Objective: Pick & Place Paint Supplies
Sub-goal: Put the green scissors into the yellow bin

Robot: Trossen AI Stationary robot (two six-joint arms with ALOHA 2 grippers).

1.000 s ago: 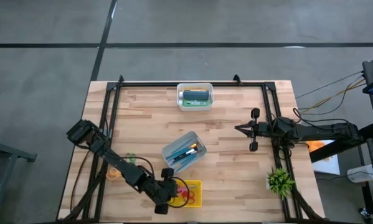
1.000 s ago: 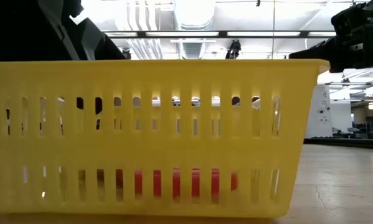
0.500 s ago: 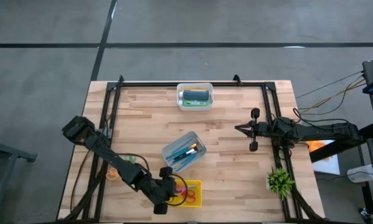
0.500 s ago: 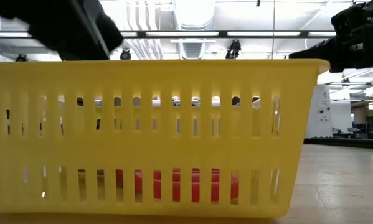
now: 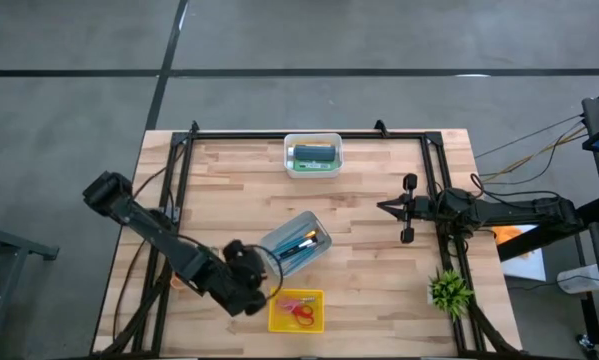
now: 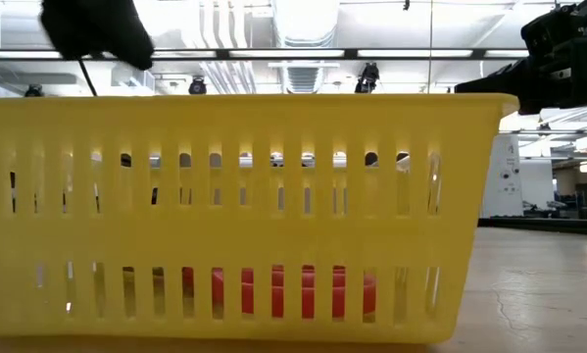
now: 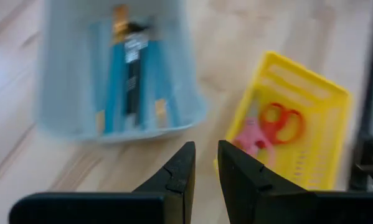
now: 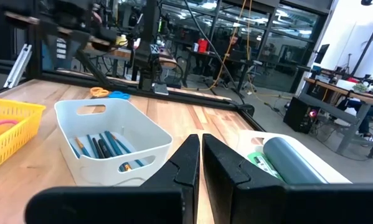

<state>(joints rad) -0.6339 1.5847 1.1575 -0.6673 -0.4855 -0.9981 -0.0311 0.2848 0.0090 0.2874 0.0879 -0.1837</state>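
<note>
Yellow basket (image 6: 244, 216) hides table.

The yellow basket (image 6: 244, 216) fills the low view and hides the table behind it. The brushes (image 7: 127, 68) in the left wrist view are blurry.

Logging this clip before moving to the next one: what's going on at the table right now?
Two arms are sorting paint supplies. The left tool hovers empty, fingers slightly apart, between the pale bin holding brushes and the yellow basket, where red scissors lie. The right tool waits shut over the table's right side, holding nothing. A white bin at the far edge holds tubes. A green plant stands near the right corner.
</note>
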